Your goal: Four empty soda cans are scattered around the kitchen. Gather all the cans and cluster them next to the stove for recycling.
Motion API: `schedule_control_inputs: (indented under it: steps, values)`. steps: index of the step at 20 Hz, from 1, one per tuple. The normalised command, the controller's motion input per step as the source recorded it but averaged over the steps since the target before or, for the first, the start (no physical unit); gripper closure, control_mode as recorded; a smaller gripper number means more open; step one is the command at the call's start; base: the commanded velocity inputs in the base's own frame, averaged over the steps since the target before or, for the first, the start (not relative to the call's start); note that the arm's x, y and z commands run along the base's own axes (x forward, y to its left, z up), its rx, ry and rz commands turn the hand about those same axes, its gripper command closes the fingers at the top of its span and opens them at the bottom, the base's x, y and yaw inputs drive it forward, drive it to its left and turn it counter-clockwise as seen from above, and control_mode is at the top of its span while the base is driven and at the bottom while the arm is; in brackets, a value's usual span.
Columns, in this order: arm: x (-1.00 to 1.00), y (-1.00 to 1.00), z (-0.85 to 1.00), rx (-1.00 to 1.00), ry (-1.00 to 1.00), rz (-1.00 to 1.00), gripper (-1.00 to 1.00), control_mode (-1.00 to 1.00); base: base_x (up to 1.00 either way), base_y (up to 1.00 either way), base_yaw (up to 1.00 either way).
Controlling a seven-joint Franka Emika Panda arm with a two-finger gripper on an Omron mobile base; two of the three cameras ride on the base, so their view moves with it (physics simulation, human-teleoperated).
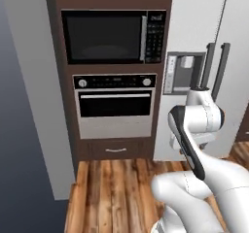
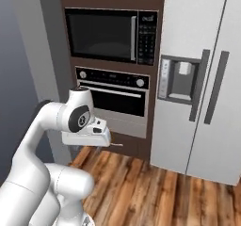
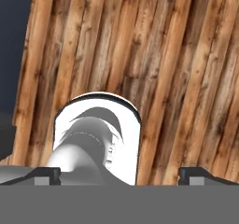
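The soda cans and the stove are out of view. My gripper (image 3: 123, 175) points down at the wooden floor (image 3: 154, 55). Its two dark fingertips (image 3: 46, 174) stand far apart at the bottom of the hand view, open, with nothing held between them. In the right base view the white hand (image 2: 87, 134) hangs folded low in front of the wall oven, fingers hidden beneath it. The arm is bent back on itself close to the base.
Straight ahead stands a dark wood cabinet column with a black microwave (image 1: 104, 36), a wall oven (image 1: 115, 103) and a drawer (image 1: 115, 149). A pale double-door fridge (image 2: 202, 79) with a dispenser (image 2: 179, 79) stands to its right. A grey wall (image 1: 29, 106) closes the left.
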Motion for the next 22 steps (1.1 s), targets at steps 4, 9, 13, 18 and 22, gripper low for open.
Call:
schedule_control_inputs:
  steps: [4, 9, 13, 18, 22]
  values:
    - [0.00, 0.00, 0.00, 0.00, 0.00, 0.00, -1.00, 1.00, 0.37, -0.88, -0.31]
    - [0.00, 0.00, 0.00, 0.00, 0.00, 0.00, -1.00, 1.00, 0.06, -1.00, -0.22]
    - [0.00, 0.00, 0.00, 0.00, 0.00, 0.00, -1.00, 1.00, 0.48, -1.00, 0.00]
    - [0.00, 0.00, 0.00, 0.00, 0.00, 0.00, -1.00, 1.00, 0.49, -1.00, 0.00]
    - [0.00, 0.00, 0.00, 0.00, 0.00, 0.00, -1.00, 1.00, 0.49, -1.00, 0.00]
